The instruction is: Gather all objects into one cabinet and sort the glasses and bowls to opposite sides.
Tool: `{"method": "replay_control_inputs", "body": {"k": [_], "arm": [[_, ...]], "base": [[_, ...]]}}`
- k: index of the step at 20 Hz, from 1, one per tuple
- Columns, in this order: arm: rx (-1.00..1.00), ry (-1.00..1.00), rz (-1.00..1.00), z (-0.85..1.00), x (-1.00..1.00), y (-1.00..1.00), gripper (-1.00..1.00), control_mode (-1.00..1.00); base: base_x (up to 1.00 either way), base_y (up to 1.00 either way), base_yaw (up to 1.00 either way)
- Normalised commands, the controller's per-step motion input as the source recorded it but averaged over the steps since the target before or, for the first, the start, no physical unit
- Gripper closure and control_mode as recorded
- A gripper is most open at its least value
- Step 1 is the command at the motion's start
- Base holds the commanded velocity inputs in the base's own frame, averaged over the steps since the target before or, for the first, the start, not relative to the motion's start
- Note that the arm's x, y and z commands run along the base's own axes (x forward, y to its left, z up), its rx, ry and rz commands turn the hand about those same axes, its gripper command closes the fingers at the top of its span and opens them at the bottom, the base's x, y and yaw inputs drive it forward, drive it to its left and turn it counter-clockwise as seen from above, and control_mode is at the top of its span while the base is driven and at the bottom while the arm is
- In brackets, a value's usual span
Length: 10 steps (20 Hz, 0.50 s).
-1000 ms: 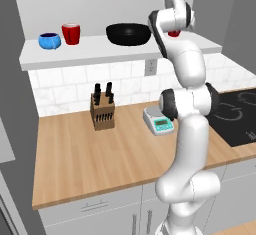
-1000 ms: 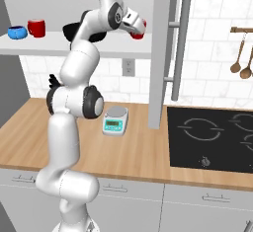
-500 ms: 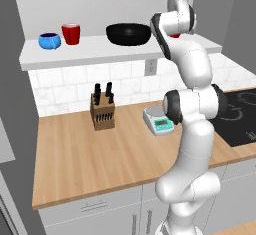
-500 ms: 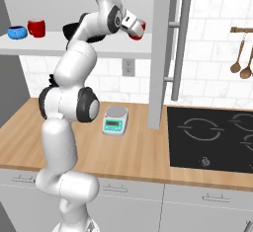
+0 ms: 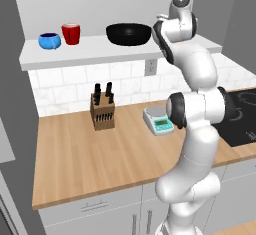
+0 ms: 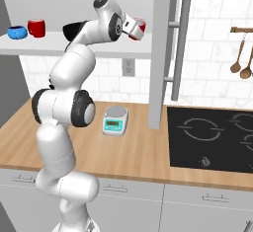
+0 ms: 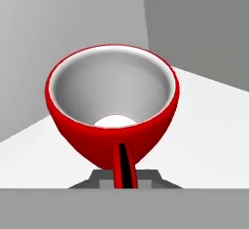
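Cup held up at the shelf's right end

The gripper is clamped on a red cup — its handle between the fingers at 6 o'clock in the hand view. The cup is carried over the cabinet shelf, mouth toward the camera, its axis along the fingers. The black bowl, blue bowl and other cup stand there — still unsorted, I judge.

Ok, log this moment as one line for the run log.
gripper: shut on small red cup | place: right end of pale-grey shelf | shelved: black bowl, second red cup, blue bowl
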Motion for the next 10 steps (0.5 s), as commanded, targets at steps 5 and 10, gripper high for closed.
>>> {"method": "replay_control_inputs", "body": {"k": [5, 10], "arm": [[0.00, 0.00, 0.03, 0.19, -0.57, 0.00, 1.00, -1.00], [0.00, 0.00, 0.03, 0.08, -0.94, 0.00, 1.00, -1.00]], "base": [[0.00, 0.00, 0.00], [0.00, 0.00, 0.00]]}}
